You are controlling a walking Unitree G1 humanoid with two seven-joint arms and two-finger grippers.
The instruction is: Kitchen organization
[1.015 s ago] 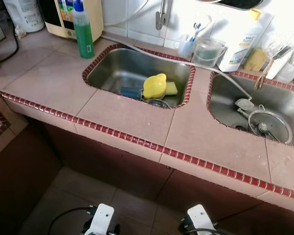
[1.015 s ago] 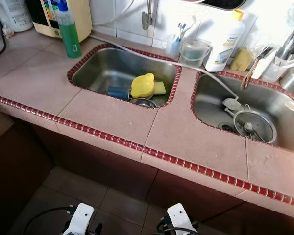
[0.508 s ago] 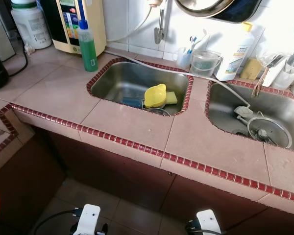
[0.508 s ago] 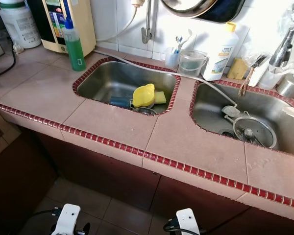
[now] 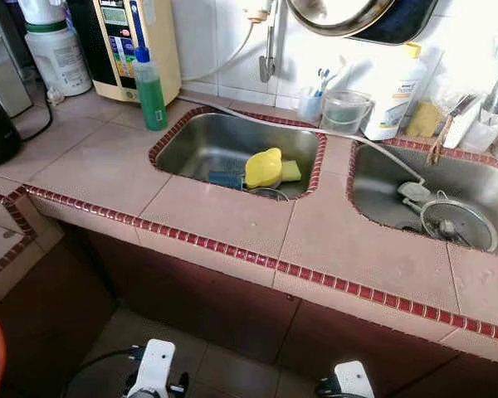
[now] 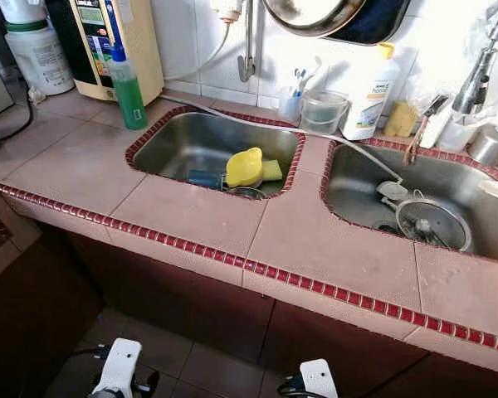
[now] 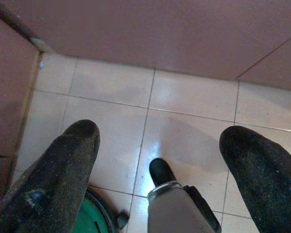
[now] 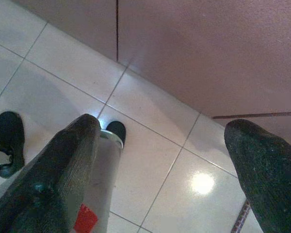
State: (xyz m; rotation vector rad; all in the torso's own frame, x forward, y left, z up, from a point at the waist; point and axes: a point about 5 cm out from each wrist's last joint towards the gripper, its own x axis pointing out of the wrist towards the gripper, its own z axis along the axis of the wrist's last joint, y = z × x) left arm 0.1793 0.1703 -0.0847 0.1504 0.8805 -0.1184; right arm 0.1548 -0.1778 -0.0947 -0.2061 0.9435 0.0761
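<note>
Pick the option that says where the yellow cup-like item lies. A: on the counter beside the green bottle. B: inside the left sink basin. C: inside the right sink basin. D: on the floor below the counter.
B: the yellow item lies in the left sink basin, beside a yellow sponge; the right sink basin holds a metal strainer instead.

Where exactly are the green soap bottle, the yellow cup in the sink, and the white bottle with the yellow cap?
green soap bottle (image 5: 151, 91), left eye view, middle of its green body.
yellow cup (image 5: 263, 167), left eye view, middle of its upturned body.
white bottle (image 6: 370, 93), right eye view, its white front.
</note>
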